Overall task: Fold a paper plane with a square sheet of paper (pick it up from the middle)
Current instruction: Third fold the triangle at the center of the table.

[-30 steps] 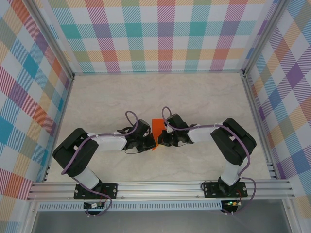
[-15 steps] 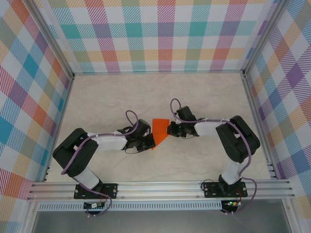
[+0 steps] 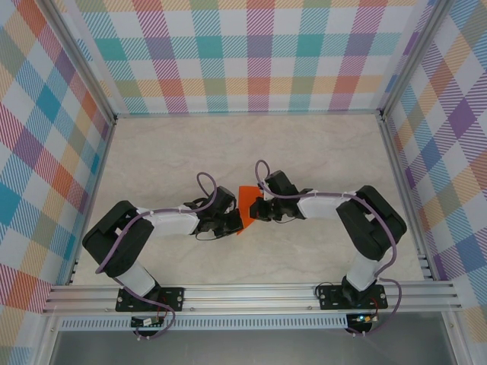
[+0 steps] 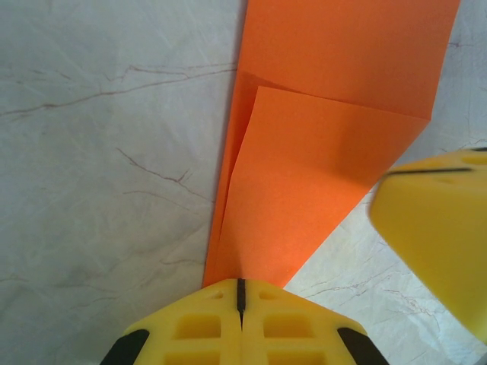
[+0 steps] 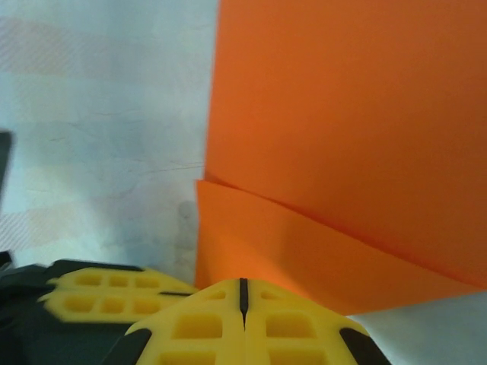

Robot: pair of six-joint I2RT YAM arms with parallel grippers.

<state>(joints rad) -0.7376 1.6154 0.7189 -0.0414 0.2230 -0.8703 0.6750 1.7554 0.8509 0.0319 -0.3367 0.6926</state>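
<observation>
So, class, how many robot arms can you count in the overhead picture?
2. The left arm reaches in from the near left, the right arm from the near right; their tips meet at the orange paper mid-table. None looks hidden.

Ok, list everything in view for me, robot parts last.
orange paper: one, bright orange, partly folded, mid-table between the grippers
table: one, pale marbled, under everything
walls: three, multicolour plaid, left, back and right
frame rails: silver, along the near edge
left arm: one, black and white, near left
right arm: one, black and white, near right
left gripper: one, yellow fingers, shut, at the paper's narrow end
right gripper: one, yellow fingers, shut, at the paper's edge
</observation>
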